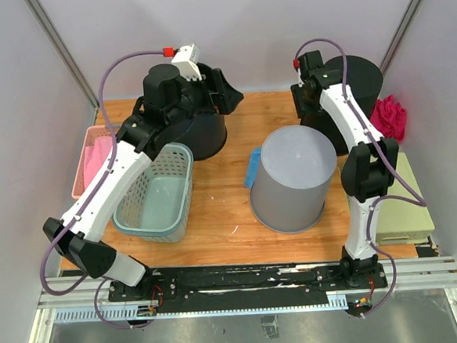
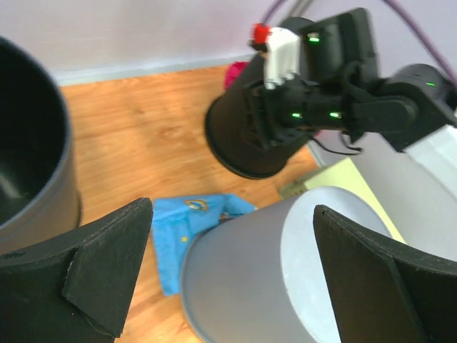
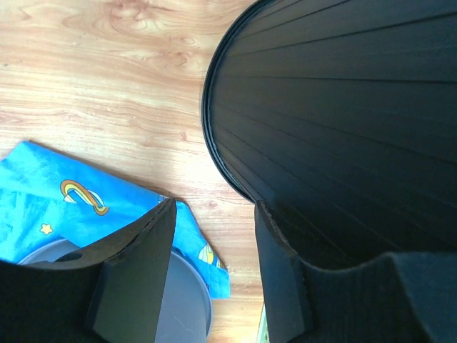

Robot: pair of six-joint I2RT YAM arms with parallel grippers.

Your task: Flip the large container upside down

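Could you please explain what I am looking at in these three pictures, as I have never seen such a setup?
These are two robot arms bolted to a wooden table. One picture looks down from above; the other two come from a camera on each wrist. The grey bin stands bottom up in the middle, with a blue cloth beside it. The left black bucket and right black bucket sit further back. The left fingers and right fingers are open and hold nothing.

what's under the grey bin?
Blue cloth pokes out at the left edge of the grey bin; whether it runs beneath the rim is unclear. The bin sits mouth-down, so anything under it is covered.
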